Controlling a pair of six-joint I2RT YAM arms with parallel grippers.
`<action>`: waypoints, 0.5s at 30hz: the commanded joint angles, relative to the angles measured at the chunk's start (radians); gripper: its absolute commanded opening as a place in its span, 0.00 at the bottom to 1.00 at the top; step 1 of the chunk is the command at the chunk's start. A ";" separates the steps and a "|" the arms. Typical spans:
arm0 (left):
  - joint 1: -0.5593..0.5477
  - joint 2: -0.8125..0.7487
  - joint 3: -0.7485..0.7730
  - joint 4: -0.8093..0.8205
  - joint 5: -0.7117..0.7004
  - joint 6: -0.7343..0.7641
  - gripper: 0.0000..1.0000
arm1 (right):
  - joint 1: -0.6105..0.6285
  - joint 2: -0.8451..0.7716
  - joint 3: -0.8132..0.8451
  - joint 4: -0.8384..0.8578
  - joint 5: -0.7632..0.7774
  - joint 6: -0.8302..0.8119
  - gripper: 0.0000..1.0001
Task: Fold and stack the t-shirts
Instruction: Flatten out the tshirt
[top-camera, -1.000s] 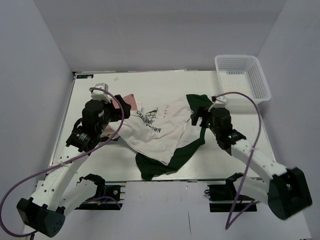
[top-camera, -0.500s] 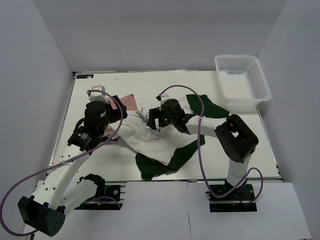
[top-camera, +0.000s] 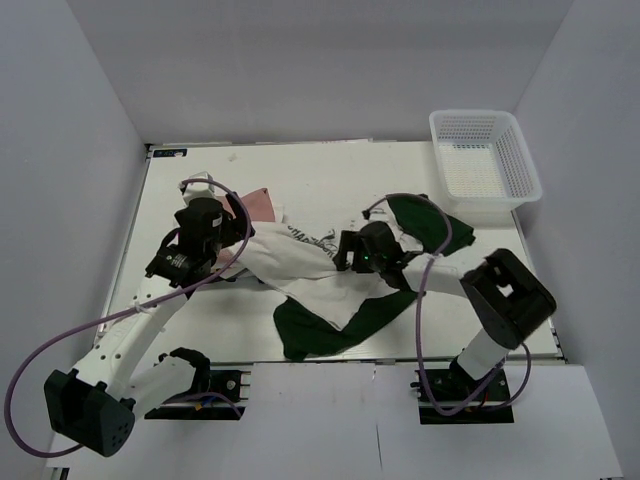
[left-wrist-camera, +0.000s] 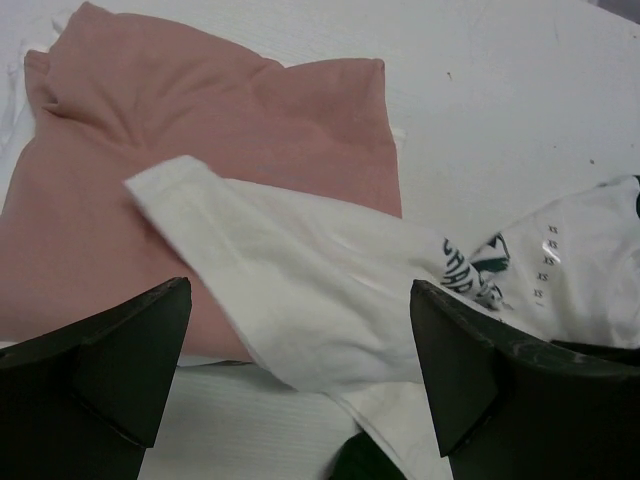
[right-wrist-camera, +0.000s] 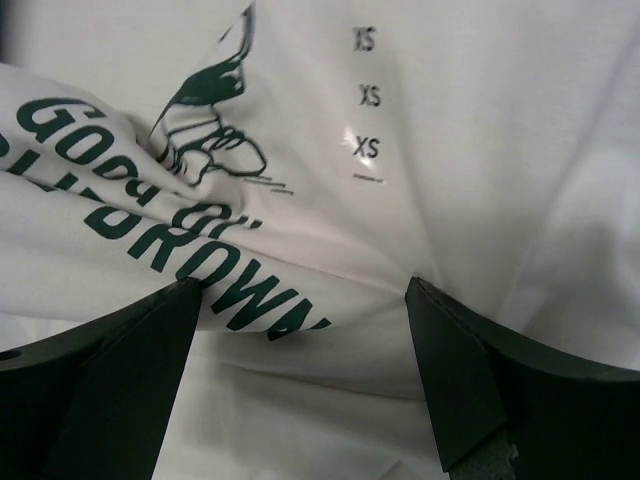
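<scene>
The cream-white t-shirt (top-camera: 300, 265) with dark green sleeves and back lies crumpled in the middle of the table, with green cloth at the right (top-camera: 425, 225) and front (top-camera: 320, 325). A folded dusty pink shirt (top-camera: 262, 205) lies at its far left corner. My left gripper (top-camera: 232, 232) is open well above the edge where a cream flap (left-wrist-camera: 320, 290) overlaps the pink shirt (left-wrist-camera: 200, 140). My right gripper (top-camera: 346, 252) is open, low over the cream cloth beside the green "BROWN" print (right-wrist-camera: 235, 290). Its fingers straddle a fold without pinching it.
A white plastic mesh basket (top-camera: 485, 165) stands at the far right corner of the table. White walls close in the table (top-camera: 200, 300) on three sides. The right arm's purple cable (top-camera: 425, 300) loops over the near right part of the table.
My right gripper swung left across the shirt, then back a little toward the middle. The cream shirt is more bunched, with more green cloth turned up at the right. My left gripper barely moved.
</scene>
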 joint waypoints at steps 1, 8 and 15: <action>0.004 -0.001 0.040 -0.006 -0.016 -0.014 1.00 | -0.041 -0.102 -0.161 -0.233 0.120 0.123 0.90; 0.004 0.085 0.081 -0.082 -0.066 -0.074 1.00 | -0.065 -0.388 -0.281 -0.472 0.213 0.202 0.90; 0.013 0.184 0.092 -0.135 -0.178 -0.194 1.00 | -0.067 -0.544 -0.263 -0.460 0.218 0.068 0.90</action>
